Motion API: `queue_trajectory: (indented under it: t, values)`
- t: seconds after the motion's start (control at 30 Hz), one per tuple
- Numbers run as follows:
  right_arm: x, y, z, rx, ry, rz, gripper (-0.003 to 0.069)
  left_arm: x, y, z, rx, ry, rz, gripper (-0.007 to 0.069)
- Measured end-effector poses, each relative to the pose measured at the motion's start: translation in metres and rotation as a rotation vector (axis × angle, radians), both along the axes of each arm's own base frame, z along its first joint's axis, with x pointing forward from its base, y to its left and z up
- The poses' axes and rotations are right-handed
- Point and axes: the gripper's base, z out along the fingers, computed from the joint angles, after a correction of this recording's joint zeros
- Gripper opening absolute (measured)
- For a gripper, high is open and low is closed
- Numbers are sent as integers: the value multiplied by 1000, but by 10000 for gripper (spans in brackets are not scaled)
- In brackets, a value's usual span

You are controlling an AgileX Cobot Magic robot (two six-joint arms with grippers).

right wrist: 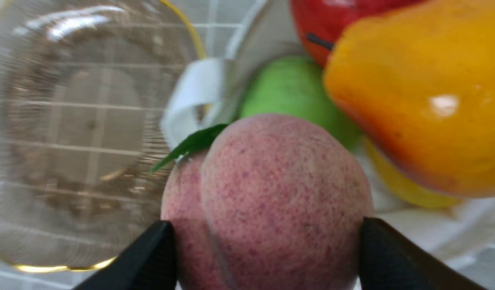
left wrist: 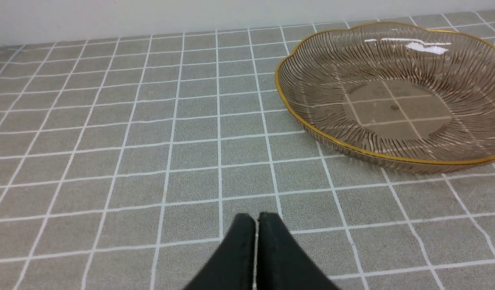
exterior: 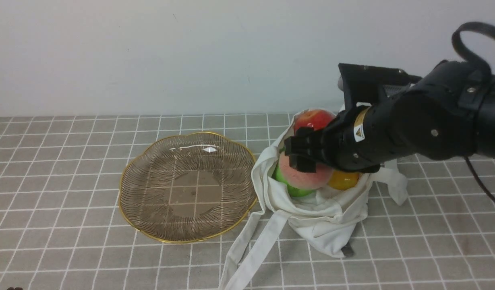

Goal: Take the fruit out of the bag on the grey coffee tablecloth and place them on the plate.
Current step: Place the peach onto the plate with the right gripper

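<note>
- grey coffee tablecloth [exterior: 70, 169]: fills the whole lower front view and runs off three frame edges.
- right arm [exterior: 432, 125]: comes in from 3 o'clock, cut off at the frame edge. It hides the far side of the bag.
- plate [exterior: 150, 173]: centre-left, sitting on the cloth with nothing in it. Its 3 o'clock rim is just beside the bag. In the right wrist view it is blurred.
- bag [exterior: 324, 225]: at 3 o'clock of the plate, slumped with its mouth open. One strap [exterior: 251, 245] trails toward 7 o'clock and leaves the bottom edge.
- peach [exterior: 307, 177]: on top of the fruit pile at the bag mouth. Can't tell if it's lifted clear of the other fruit.
- red apple [exterior: 313, 119]: at 12 o'clock of the peach, lower part hidden by the jaws.
- green apple [exterior: 291, 188]: at 7 o'clock of the peach, mostly covered.
- orange pear [exterior: 344, 180]: at 4 o'clock of the peach, half under the arm. A second yellow pear [right wrist: 396, 185] shows only as a sliver in the right wrist view.
- right gripper [exterior: 299, 155]: jaws spread wide around the peach, one on each flank, gripping it.
- left gripper [left wrist: 256, 219]: only the tips are visible, in the left wrist view. Its jaws are pressed together over bare cloth and hold nothing.
- yellow warning sticker [exterior: 359, 131]: on the right arm, text too small to read.
</note>
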Motion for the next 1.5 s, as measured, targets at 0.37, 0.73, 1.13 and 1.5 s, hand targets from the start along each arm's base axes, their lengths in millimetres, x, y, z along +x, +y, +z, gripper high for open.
queue_trajectory:
  t: [0.37,0.73,1.13,1.5]
  values:
    - [3,46,11,318,-159,147,525,0,0,0,0,0,0,-8]
    - [55,119,-29,278,-166,339,525,0,0,0,0,0,0,-8]
    - [78,140,-69,114,-161,482,612,0,0,0,0,0,0,-8]
    - [66,108,-31,-34,-94,589,678,0,0,0,0,1,0,-8]
